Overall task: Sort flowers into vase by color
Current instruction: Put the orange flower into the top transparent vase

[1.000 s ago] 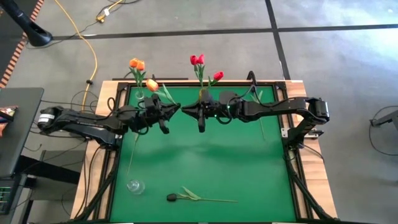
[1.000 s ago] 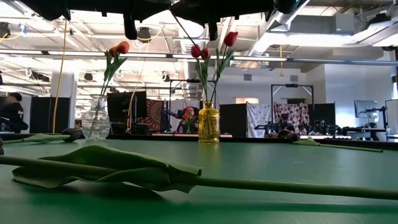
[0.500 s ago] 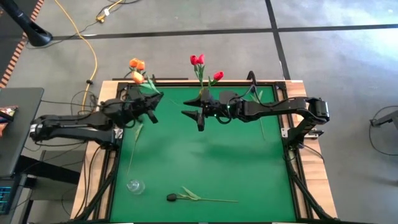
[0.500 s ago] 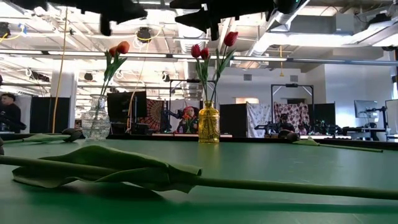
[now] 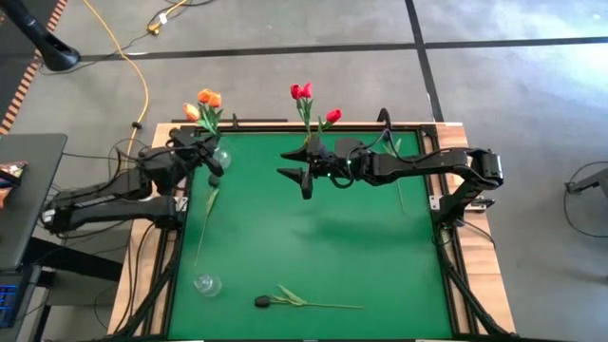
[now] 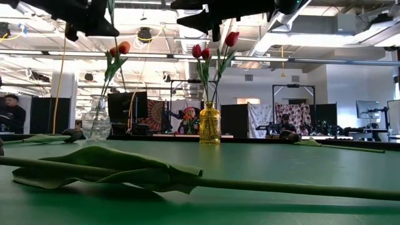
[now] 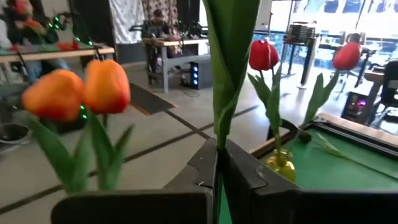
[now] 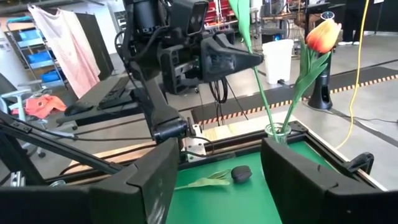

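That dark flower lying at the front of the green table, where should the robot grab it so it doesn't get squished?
Grab the dark flower by its bare stem, past the leaves, not by the soft head. It lies flat on the table with the stem running sideways, so it is probably best to come straight down from above, pincer fingers set across the stem.

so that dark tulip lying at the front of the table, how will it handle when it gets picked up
The dark tulip is probably light: a thin stem and a small head. Gripped mid-stem, it would likely droop at both ends. Lying flat on the green mat, its slim stem may need a low, precise pinch.
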